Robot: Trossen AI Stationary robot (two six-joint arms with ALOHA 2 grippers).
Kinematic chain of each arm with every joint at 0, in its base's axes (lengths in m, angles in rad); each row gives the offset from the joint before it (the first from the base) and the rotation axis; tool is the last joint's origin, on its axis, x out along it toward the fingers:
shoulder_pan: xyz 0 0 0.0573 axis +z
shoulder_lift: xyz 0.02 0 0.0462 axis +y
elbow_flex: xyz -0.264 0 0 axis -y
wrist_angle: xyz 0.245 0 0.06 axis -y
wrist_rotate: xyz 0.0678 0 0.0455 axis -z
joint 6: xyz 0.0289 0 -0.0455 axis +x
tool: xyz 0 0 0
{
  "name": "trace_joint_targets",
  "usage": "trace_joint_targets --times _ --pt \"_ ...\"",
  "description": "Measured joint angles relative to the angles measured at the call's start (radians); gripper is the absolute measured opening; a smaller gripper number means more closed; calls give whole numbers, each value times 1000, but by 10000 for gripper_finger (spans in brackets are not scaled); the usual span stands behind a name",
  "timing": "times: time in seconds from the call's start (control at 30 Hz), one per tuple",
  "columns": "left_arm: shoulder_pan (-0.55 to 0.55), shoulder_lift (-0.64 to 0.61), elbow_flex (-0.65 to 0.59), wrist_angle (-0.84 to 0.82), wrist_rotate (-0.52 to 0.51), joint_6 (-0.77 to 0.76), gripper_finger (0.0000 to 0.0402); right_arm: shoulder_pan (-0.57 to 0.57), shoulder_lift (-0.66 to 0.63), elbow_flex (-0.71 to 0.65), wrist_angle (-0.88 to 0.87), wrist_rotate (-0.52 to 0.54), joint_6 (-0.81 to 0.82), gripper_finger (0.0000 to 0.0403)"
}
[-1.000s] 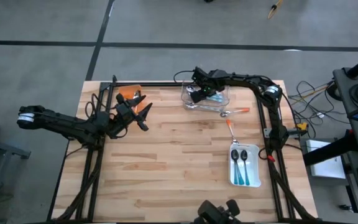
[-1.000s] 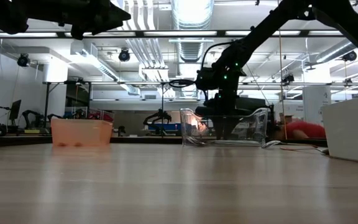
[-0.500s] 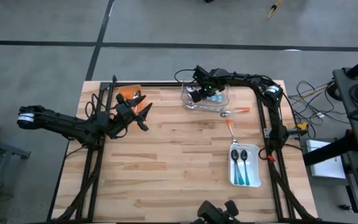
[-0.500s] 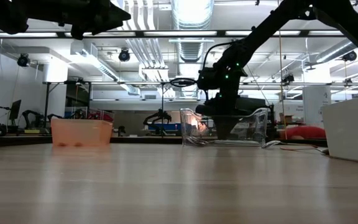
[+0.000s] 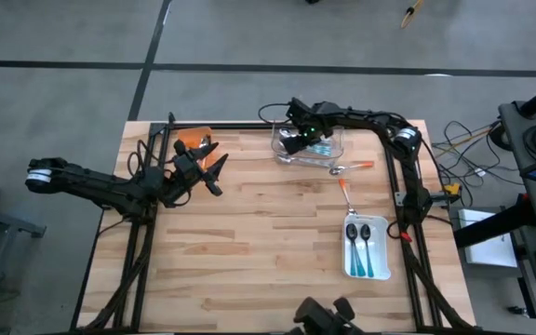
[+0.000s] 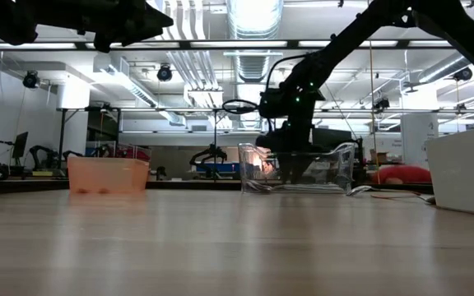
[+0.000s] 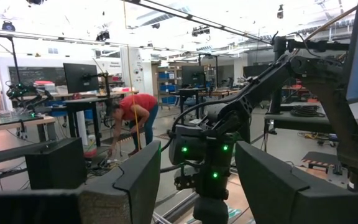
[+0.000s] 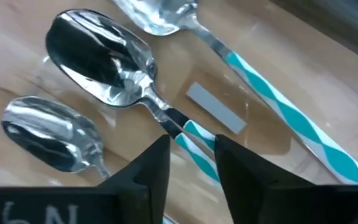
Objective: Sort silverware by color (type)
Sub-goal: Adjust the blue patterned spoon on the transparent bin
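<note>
My right gripper (image 5: pixel 298 141) (image 8: pixel 191 155) points steeply down into the clear tray (image 5: pixel 328 158) at the table's far side. It is open, with one finger on each side of a teal-striped spoon's handle (image 8: pixel 194 138), just behind the bowl (image 8: pixel 98 59). Two more spoons lie flat on the tray floor beside it: another teal one (image 8: pixel 278 106) and one showing only its bowl (image 8: pixel 48 134). My left gripper (image 5: pixel 214 167) (image 7: pixel 197 171) waits open above the table's left part, near the orange tray (image 5: pixel 194 140). My right gripper's fingers (image 8: pixel 157 163) come from above and stand across the teal spoon's handle (image 8: pixel 185 129), close behind the bowl. The spoon lies flat on the tray floor. Whether either finger touches it, I cannot tell.
Two orange-handled spoons (image 5: pixel 344 191) (image 5: pixel 356 167) lie on the wood right of the clear tray. A white tray (image 5: pixel 382 265) near the right edge holds two teal spoons (image 5: pixel 359 247). A person in red (image 7: pixel 138 109) bends down in the room beyond the table.
My right gripper has stayed inside the clear tray, tipping slightly to and fro over the spoons. The spoons on the table and in the white tray lie as before.
</note>
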Motion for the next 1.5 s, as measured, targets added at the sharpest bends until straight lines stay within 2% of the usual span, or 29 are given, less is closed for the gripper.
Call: trace_joint_targets --times 0.27,0.67,0.87,1.2,1.5 --pt "0 0 0 0 0 0 188 -2 1 36 -1 6 -80 152" --pt "0 0 0 -2 0 0 188 -5 48 32 -4 -2 -158 139" --pt "0 0 0 -3 0 0 188 -5 70 35 1 -12 -178 118" --pt "-1 0 0 -5 0 0 188 -5 59 35 6 -10 -188 48" --pt "-1 0 0 -5 0 0 188 -5 36 38 -3 -9 -220 34"
